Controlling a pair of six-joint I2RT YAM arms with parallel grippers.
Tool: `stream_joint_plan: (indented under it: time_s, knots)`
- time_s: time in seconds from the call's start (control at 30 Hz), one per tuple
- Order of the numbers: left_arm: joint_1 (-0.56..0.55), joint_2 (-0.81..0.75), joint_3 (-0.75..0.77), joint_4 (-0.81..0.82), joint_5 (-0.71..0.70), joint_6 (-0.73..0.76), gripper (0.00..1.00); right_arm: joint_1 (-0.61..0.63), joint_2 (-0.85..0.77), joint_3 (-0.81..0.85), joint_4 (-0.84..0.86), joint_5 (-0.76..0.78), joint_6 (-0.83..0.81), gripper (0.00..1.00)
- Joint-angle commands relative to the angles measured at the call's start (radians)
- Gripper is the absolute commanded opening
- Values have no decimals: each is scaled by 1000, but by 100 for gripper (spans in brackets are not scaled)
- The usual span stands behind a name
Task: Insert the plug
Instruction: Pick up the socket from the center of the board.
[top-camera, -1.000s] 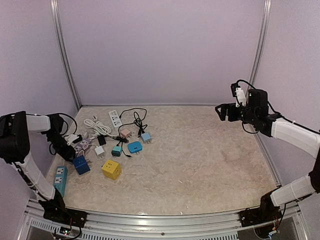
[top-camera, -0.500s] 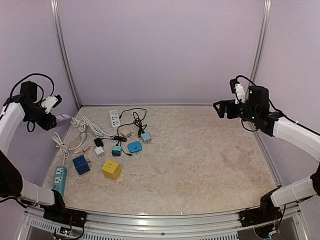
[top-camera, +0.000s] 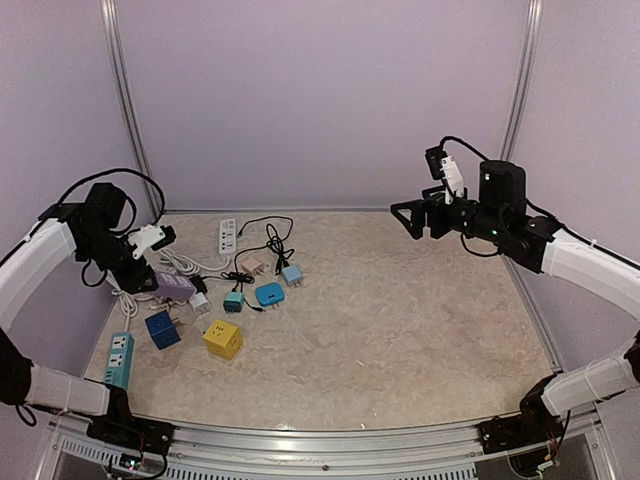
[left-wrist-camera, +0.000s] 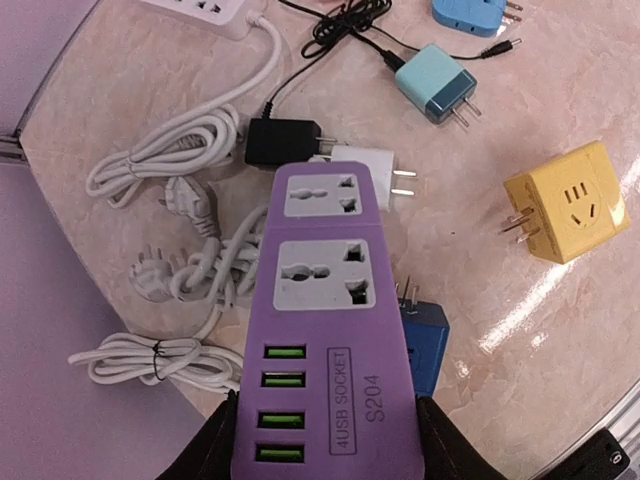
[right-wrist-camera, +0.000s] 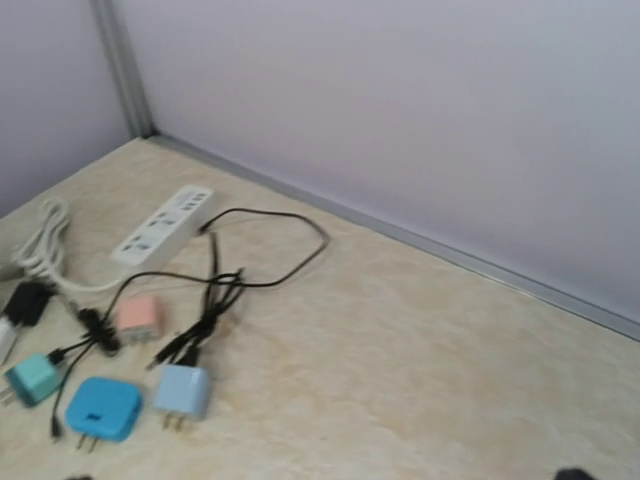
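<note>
My left gripper is shut on the near end of a purple power strip with two sockets and several green USB ports. It holds the strip just above the loose plugs at the table's left. Under the strip's far end lie a white plug and a black plug. A blue cube plug shows beside the strip, and a yellow cube plug sits to its right. My right gripper hangs open and empty above the table's right half. Its fingertips just show at the bottom edge of the right wrist view.
Coiled white cords lie left of the strip. Further back sit a white power strip, a tangled black cable, and pink, light blue, blue and teal plugs. A teal strip lies near the left front edge.
My left arm has risen from among the plugs, carrying the purple strip. My right arm has reached further left over the table, still open.
</note>
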Motion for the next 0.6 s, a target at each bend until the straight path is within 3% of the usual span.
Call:
stream_joint_plan:
  time_s: [0.0, 0.1, 0.3, 0.57]
  knots:
    - [-2, 46, -114, 47, -30, -66, 0, 51, 38, 20, 12, 43, -27, 100]
    - [-9, 47, -137, 76, -14, -78, 0, 86, 96, 19, 76, 5, 16, 100]
    - [-53, -3, -123, 70, 72, -66, 0, 218, 383, 194, 107, -304, -149, 100]
    - [-126, 47, -130, 87, 117, -128, 0, 415, 845, 507, 445, -316, -338, 100]
